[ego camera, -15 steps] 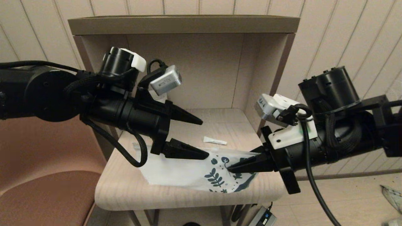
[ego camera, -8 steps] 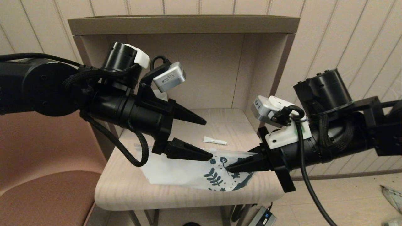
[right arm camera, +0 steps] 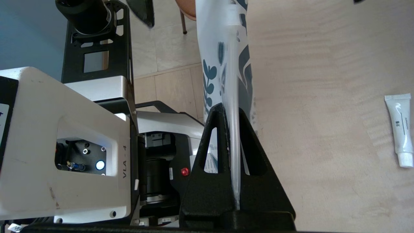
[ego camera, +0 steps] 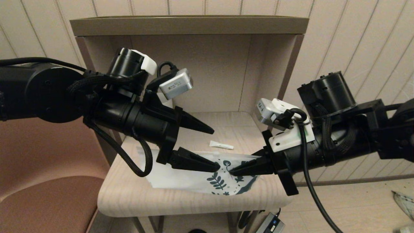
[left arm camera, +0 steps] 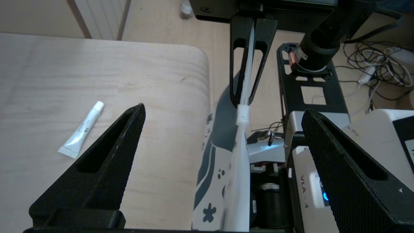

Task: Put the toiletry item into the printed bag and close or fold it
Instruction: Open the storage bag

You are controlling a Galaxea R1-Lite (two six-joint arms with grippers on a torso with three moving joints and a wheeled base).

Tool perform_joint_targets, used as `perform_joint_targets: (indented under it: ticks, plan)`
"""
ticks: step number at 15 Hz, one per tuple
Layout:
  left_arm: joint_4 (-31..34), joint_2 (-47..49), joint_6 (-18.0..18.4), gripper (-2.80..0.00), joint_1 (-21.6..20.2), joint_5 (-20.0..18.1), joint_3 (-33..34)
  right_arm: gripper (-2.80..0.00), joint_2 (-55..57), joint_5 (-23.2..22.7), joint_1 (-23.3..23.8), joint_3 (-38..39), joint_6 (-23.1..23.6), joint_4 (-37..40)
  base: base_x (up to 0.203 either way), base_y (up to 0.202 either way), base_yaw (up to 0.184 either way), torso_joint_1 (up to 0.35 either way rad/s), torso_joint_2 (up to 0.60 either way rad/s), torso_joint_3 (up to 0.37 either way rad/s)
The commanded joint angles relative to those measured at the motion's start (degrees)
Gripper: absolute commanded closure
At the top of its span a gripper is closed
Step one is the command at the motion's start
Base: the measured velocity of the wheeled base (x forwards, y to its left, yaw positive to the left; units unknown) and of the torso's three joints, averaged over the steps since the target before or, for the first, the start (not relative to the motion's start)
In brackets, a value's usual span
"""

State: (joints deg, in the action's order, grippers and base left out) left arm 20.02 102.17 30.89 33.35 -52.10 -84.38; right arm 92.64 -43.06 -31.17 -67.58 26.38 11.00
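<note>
The right end effector pinches the printed bag edge upright, so the wide-open left end effector can spread its mouth.

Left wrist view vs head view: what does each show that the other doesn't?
Only the left wrist view: the right gripper's two black fingers pressed together on the thin white edge of the printed bag, and tangled cables on the floor.

Only the head view: the beige shelf alcove behind, the pink chair, both black arms in part, and the left gripper open over the bag.

Both: the small white squeeze tube lying loose on the pale wooden tabletop, outside the bag, and the bag's dark teal leaf print.
</note>
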Motion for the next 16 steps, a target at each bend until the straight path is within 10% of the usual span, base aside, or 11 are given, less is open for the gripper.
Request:
perform_joint_targets:
  ticks: [1,14,15,16]
  plan:
    - [0.1,0.0,0.1,-2.8,0.0,-0.3,0.1,0.0,0.1,-0.3,0.0,0.0,0.2,0.1,0.0,0.0,0.0,0.0,0.0,0.0]
    - [-0.1,1.0,-0.6,-2.8,0.3,-0.3,-0.8,0.0,0.6,-0.6,0.3,-0.6,-0.7,-1.9,0.0,0.0,0.0,0.0,0.0,0.0]
    - [-0.1,1.0,-0.6,0.0,0.3,-0.3,-0.8,0.0,0.6,-0.6,0.3,-0.5,-0.7,-1.9,0.0,0.0,0.0,0.0,0.0,0.0]
    - [-0.1,1.0,-0.6,0.0,0.3,-0.3,-0.8,0.0,0.6,-0.7,0.3,-0.5,-0.7,-1.9,0.0,0.0,0.0,0.0,0.0,0.0]
